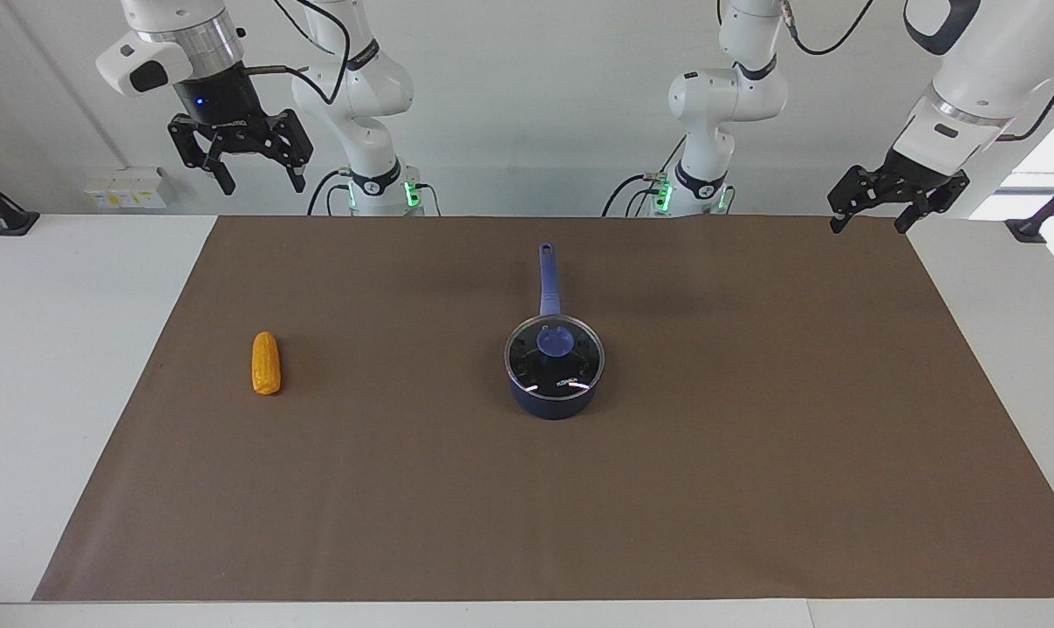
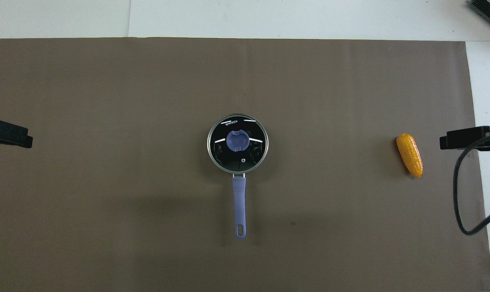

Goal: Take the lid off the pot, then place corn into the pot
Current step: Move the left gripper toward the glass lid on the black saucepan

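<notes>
Corn (image 1: 266, 363), a stubby yellow-orange cob, lies on the brown mat toward the right arm's end; right gripper (image 1: 249, 170) hangs high with fingers spread, empty; mid-mat, the clear glass lid (image 1: 554, 353) with blue knob sits on the dark navy pot (image 1: 553, 399); left gripper (image 1: 876, 205), also raised, open, waits. I judge the risks: knob slipping, pot dragged along, cob rolling.

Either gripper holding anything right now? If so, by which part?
Nothing is held. The left gripper and right gripper hang open and empty over the left and right ends of the mat. The lid sits on the pot; the corn lies untouched.
</notes>
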Tool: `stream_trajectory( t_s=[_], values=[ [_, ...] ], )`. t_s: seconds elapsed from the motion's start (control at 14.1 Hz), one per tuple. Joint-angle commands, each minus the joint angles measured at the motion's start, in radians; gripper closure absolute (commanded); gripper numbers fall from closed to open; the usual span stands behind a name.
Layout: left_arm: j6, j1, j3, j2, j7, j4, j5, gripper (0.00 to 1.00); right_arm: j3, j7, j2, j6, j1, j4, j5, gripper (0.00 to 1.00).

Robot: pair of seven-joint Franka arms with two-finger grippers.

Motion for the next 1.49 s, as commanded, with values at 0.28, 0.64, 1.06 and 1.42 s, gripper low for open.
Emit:
stream_trajectory(
  t_s=[0.28,0.64,1.06,1.42],
  values=[
    [-0.005,-0.004,0.004,-0.007,0.013,-0.003,-0.014,0.0,-0.029,0.013,-0.007,-0.008,-0.008,-0.009,0.004,0.0],
    [-0.005,-0.005,0.0,-0.009,0.009,-0.013,-0.014,0.0,-0.029,-0.018,-0.007,-0.008,-0.006,-0.012,-0.017,0.0],
    [0.022,-0.059,-0.003,-0.009,-0.005,-0.046,-0.014,0.0,-0.029,-0.044,-0.01,-0.01,-0.006,-0.017,-0.028,0.0],
    [0.103,-0.157,-0.003,-0.001,-0.12,-0.102,-0.017,0.0,-0.031,-0.044,-0.011,-0.025,-0.008,-0.026,-0.032,0.0]
  ],
)
